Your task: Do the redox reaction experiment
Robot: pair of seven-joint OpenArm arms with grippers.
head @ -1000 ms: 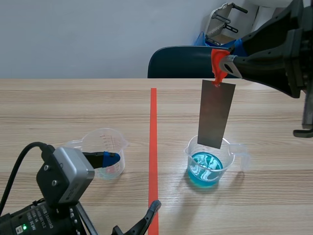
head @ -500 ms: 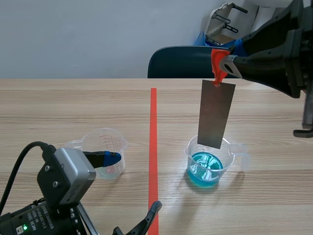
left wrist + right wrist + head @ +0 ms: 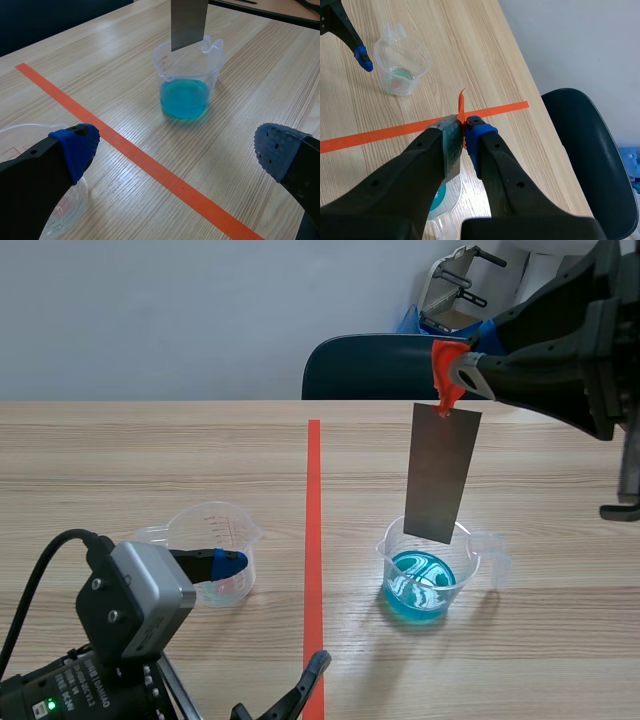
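A grey metal strip (image 3: pixel 441 472) with an orange-red tag (image 3: pixel 446 370) at its top hangs upright above a clear beaker of blue liquid (image 3: pixel 427 574). Its lower edge is level with the beaker's rim, above the liquid. My right gripper (image 3: pixel 462 368) is raised over the beaker and shut on the tag (image 3: pixel 461 107). My left gripper (image 3: pixel 175 150) stands open low at the near left, its fingertip (image 3: pixel 228 561) beside a second clear beaker (image 3: pixel 212 551) that holds a trace of liquid. In the left wrist view the blue beaker (image 3: pixel 187 80) and strip (image 3: pixel 189 22) lie ahead.
An orange-red tape line (image 3: pixel 314 540) runs down the middle of the wooden table between the two beakers. A dark chair (image 3: pixel 385 366) stands behind the table's far edge.
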